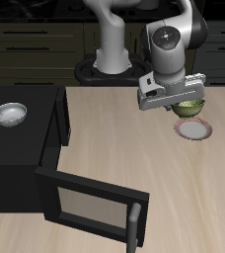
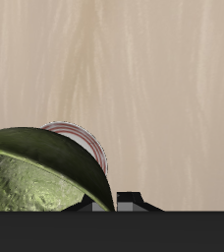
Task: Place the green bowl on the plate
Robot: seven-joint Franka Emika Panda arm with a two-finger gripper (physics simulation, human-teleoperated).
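Lowering the green bowl [image 1: 188, 106] onto the plate [image 1: 194, 131] is the step in hand, and by my judgement it wants a small correction first: in the wrist view the bowl [image 2: 35, 172] covers only part of the plate [image 2: 84, 138], whose pink-red rim shows past the bowl's edge, so the two are not yet centred. Sliding the bowl over until that rim vanishes evenly, then descending straight and slowly, should seat it flat; letting go too high or off-centre could leave it tipped on the rim or make it slide off onto the table [image 1: 134, 148].

From the exterior view the arm reaches forward from its base at the table's back, wrist bent down, with the end effector [image 1: 182, 105] pointing at the table just above and slightly behind the plate. The end effector holds the bowl by its rim, clear of the table; the bowl hangs close over the plate, and I cannot tell if it is level. The black cabinet [image 1: 26, 138], open door [image 1: 90, 203] and white-grey bowl [image 1: 10, 115] on top stand well apart from this work
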